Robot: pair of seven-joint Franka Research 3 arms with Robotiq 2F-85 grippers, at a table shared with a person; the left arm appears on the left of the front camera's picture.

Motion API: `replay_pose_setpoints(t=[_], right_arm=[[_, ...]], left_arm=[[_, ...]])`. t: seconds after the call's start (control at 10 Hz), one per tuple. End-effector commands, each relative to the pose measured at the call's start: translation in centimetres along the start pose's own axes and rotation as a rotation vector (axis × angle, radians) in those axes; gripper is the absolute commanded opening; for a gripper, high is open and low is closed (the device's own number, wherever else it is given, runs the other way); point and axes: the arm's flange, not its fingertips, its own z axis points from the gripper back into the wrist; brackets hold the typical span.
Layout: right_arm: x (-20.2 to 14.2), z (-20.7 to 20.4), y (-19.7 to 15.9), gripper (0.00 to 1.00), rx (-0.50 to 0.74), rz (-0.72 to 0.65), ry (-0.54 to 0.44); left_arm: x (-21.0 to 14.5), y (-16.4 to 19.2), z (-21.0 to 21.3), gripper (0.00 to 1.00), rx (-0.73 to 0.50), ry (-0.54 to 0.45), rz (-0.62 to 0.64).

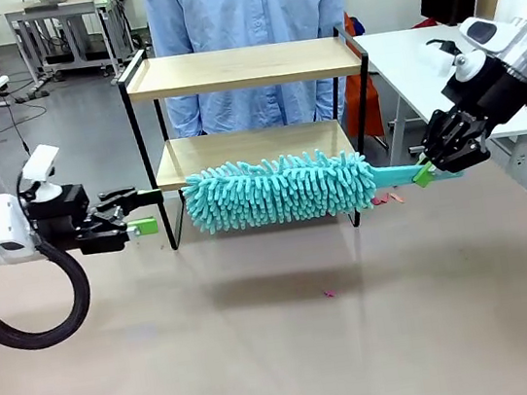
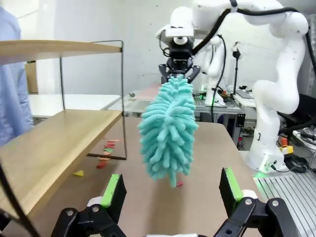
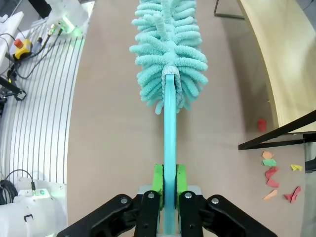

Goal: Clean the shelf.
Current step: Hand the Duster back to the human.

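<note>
The shelf (image 1: 243, 67) is a two-tier rack with light wooden boards in a black frame, standing at the table's far middle, in front of a person in a blue shirt. A teal fluffy duster (image 1: 277, 190) hangs level above the table just in front of the lower board (image 1: 251, 146). My right gripper (image 1: 426, 173) is shut on its teal handle (image 3: 169, 143). My left gripper (image 1: 140, 213) stands open at the left, near the shelf's left leg, with nothing between its fingers. The left wrist view has the duster (image 2: 169, 126) end-on ahead of its open green pads (image 2: 112, 191).
Small coloured paper scraps (image 3: 276, 175) lie on the table by the shelf's right legs, and one pink scrap (image 1: 329, 293) sits mid-table. A yellow scrap (image 2: 78, 173) rests on the table by the shelf. White tables stand to the left and right behind.
</note>
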Motion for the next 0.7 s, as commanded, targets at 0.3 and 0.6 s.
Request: replay_pose_setpoints(t=[0.3,0.6], right_arm=[[0.2,0.2,0.2,0.13,-0.001,-0.005,-0.033],[0.2,0.2,0.2,0.13,-0.001,-0.005,-0.033]], left_arm=[[-0.6,2.5,-4.1,1.00,0.011,0.001,-0.006],[-0.8,3.0,-6.8,1.00,-0.004,-0.037,0.005]])
